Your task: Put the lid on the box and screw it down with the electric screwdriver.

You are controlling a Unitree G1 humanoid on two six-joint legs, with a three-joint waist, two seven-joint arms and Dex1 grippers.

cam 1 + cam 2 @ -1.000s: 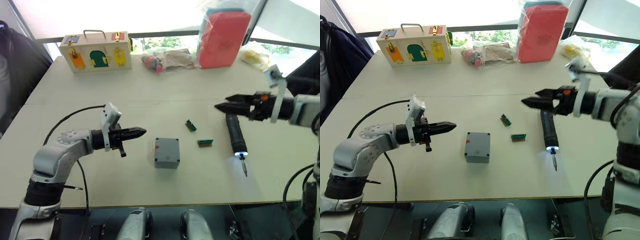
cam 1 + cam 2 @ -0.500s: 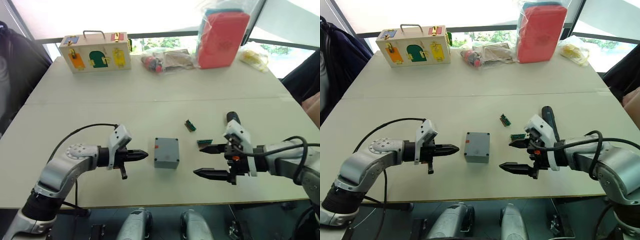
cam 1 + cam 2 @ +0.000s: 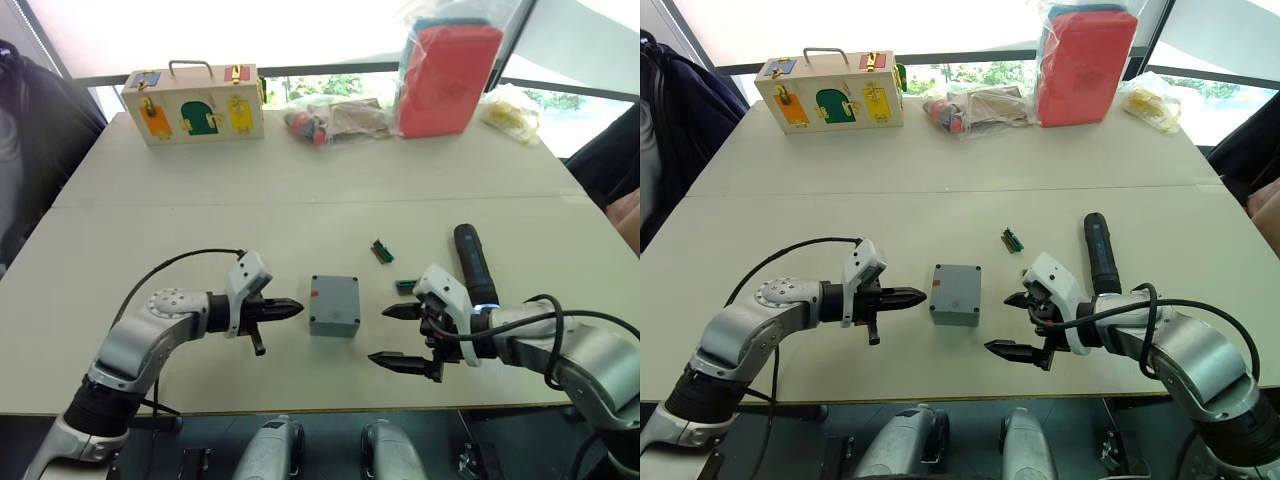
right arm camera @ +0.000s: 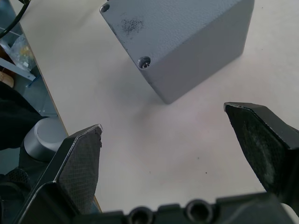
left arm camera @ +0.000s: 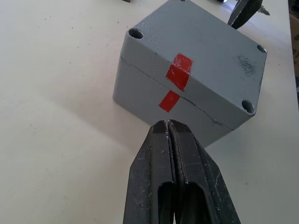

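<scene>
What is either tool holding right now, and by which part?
Nothing is held. The left tool is shut and empty, pointing at the small grey plastic box; the right tool is open beside it, not touching.

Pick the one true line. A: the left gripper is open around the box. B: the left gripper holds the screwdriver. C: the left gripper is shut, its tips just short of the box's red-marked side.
C: the left gripper has its fingers pressed together, a little short of the box and its red marks.
</scene>
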